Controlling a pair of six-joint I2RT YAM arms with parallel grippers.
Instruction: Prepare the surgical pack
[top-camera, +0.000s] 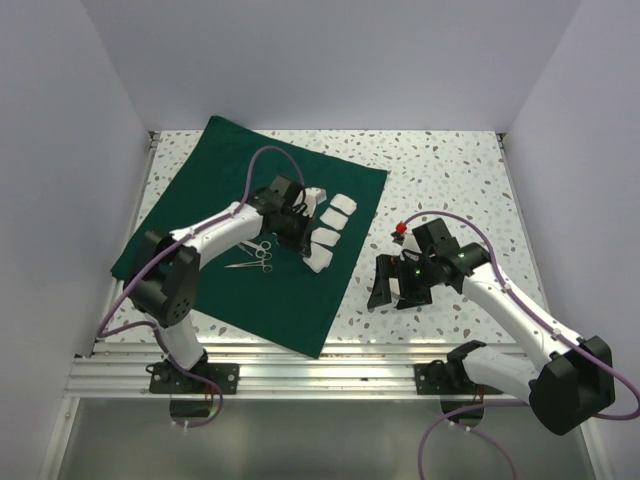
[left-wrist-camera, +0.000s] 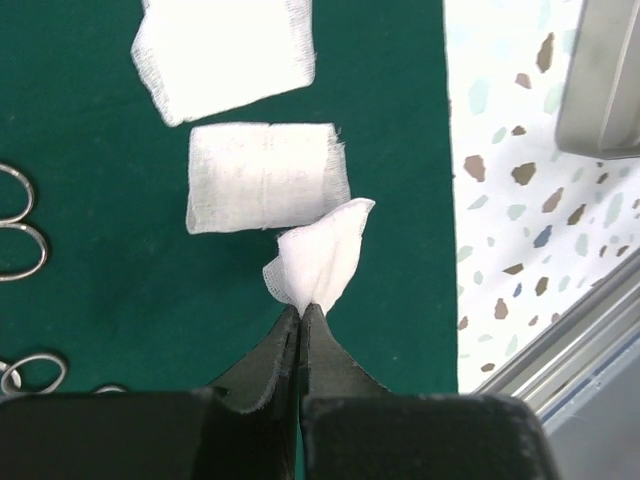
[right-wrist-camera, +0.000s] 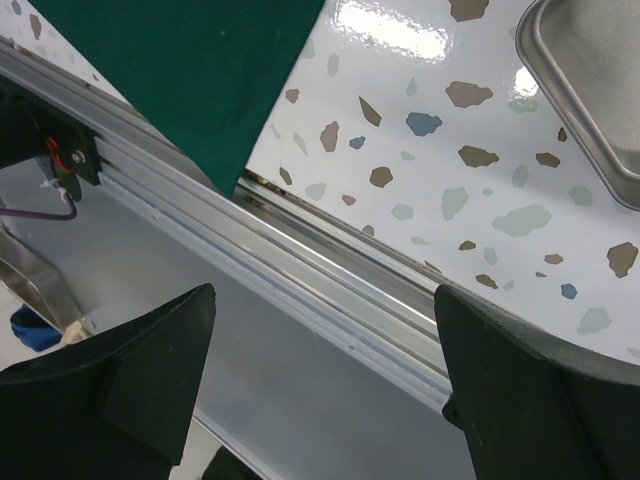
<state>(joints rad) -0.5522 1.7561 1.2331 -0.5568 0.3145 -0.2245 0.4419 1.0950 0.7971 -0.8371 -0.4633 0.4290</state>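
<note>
The dark green drape (top-camera: 240, 270) lies flat on the left of the table. On its right part several white gauze squares (top-camera: 335, 212) lie in a row. My left gripper (top-camera: 303, 240) is down among them, shut (left-wrist-camera: 300, 306) on the corner of one gauze square (left-wrist-camera: 325, 255), which stands up bunched from the cloth. Three more gauze squares (left-wrist-camera: 265, 175) lie flat beyond it. The steel scissors and forceps (top-camera: 255, 256) rest on the drape to the left, their rings (left-wrist-camera: 20, 235) at the view's edge. My right gripper (right-wrist-camera: 325, 340) hangs open and empty over the front rail. The steel tray (right-wrist-camera: 590, 90) is beside it.
The aluminium rail (right-wrist-camera: 300, 270) runs along the table's near edge under my right gripper. The speckled tabletop (top-camera: 440, 170) lies right of the drape. White walls (top-camera: 70, 120) close in the left, back and right sides.
</note>
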